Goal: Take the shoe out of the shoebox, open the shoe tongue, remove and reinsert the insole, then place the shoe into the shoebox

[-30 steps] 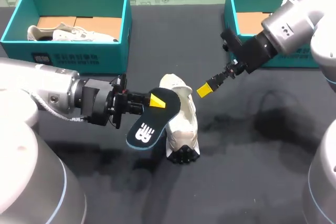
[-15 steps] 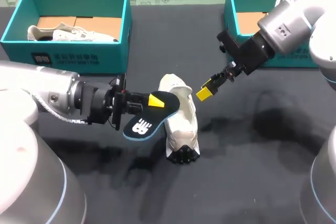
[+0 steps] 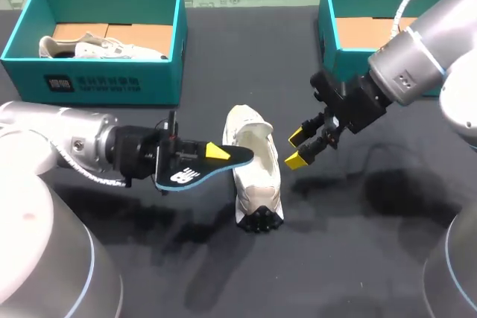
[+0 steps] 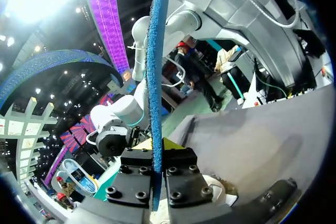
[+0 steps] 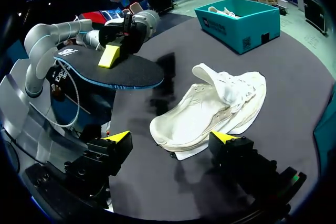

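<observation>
A white shoe (image 3: 254,176) sits upright on the dark table, tongue pulled open. My left gripper (image 3: 212,153) is shut on the black, blue-edged insole (image 3: 186,167), holding it just left of the shoe and above the table. In the left wrist view the insole (image 4: 156,72) stands edge-on between the fingers of the left gripper (image 4: 157,148). My right gripper (image 3: 299,147) hangs open just right of the shoe's opening. From the right wrist view, the shoe (image 5: 212,109) lies ahead of the right gripper (image 5: 173,141), with the insole (image 5: 113,72) beyond it.
A teal shoebox (image 3: 160,50) at the back left holds another pale shoe (image 3: 97,46). A second teal shoebox (image 3: 328,16) stands at the back right, behind my right arm.
The left gripper has turned the insole flatter and drawn it slightly left and lower. The right gripper has come down and nearer the shoe, turning so both yellow tips show.
</observation>
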You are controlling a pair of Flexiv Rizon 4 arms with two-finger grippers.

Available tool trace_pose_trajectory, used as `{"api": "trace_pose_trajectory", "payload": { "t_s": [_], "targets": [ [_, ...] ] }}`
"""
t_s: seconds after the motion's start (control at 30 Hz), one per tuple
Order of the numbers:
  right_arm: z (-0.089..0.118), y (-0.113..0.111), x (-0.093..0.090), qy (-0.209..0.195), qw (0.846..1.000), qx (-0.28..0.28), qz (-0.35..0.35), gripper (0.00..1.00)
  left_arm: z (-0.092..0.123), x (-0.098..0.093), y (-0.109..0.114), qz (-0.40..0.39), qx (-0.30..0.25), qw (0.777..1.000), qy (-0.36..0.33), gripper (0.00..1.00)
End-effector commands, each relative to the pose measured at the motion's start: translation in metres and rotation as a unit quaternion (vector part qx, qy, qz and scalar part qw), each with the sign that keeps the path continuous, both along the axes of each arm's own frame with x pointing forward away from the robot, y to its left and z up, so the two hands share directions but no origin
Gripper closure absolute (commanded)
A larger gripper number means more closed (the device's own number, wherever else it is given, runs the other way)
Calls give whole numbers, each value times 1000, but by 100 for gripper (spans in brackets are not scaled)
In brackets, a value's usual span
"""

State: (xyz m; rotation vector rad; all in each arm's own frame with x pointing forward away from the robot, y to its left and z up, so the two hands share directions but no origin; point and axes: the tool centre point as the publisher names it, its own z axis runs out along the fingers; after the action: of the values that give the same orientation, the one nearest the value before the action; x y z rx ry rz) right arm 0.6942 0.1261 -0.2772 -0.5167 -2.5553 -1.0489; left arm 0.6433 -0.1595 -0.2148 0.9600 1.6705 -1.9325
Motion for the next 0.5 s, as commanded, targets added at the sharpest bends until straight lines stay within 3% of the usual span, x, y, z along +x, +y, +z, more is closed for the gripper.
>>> {"api": "trace_pose_trajectory", "payload": {
  "t_s": [0.03, 0.13, 0.27, 0.43, 0.5],
  "targets": [
    [1, 0, -1, 0, 1000, -1, 0, 0, -1, 1, -1, -1, -1, 1000, 0, 100],
    [1, 0, -1, 0, 1000, -1, 0, 0, -1, 1, -1, -1, -1, 1000, 0, 100],
    [-1, 0, -1, -6, 1000, -4, 2, 0, -11, 2, -9, -18, -24, 998, 50, 100],
    [-15, 4, -10, -87, 995, -39, 34, 0, -20, -2, -13, -14, -27, 996, 81, 100],
    [-22, 5, -13, -101, 993, -51, 41, 0, -22, -2, -15, -2, -26, 995, 95, 100]
  ]
}}
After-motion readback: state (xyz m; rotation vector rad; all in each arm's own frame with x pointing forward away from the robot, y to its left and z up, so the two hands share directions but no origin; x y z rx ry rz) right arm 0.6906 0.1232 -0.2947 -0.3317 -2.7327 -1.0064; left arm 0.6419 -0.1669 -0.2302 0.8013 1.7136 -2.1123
